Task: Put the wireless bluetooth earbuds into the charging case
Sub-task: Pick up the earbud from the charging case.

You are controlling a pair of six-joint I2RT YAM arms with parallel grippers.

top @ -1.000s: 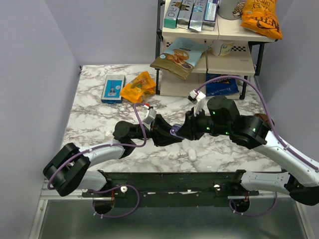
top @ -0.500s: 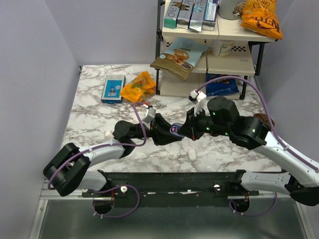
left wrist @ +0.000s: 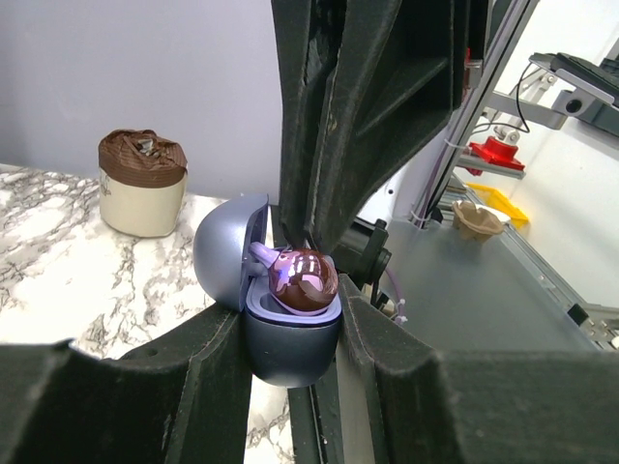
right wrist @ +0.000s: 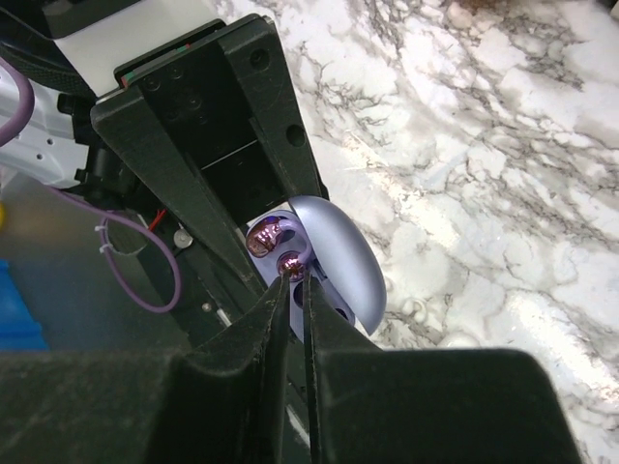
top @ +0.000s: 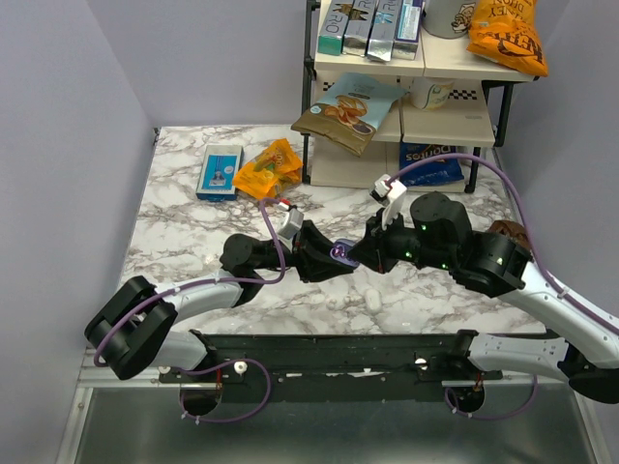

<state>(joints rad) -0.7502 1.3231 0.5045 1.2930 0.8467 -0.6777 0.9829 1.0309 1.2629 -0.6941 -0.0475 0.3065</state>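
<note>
Left end effector [top: 325, 259] clamps the open case [left wrist: 288, 333]. Right end effector [right wrist: 293, 282] is narrow, with its tips on an earbud [right wrist: 293, 262] at the case mouth; grip cannot be confirmed. A second earbud [right wrist: 263, 237] sits beside it.

Risk: an off-centre push tilts the earbud, or it pops out on release.

The lid [left wrist: 224, 253] stands just behind the tips. A white piece [top: 372, 301] lies on the worktop [top: 193, 232] below.

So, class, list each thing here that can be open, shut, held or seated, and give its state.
charging case: lid open, held off the table
left gripper: jaws shut on the charging case
first earbud: lying in the case
second earbud: at the case mouth, at the right gripper's tips
right gripper: jaws nearly closed, grip unclear
brown-topped jar: upright, covered
</note>
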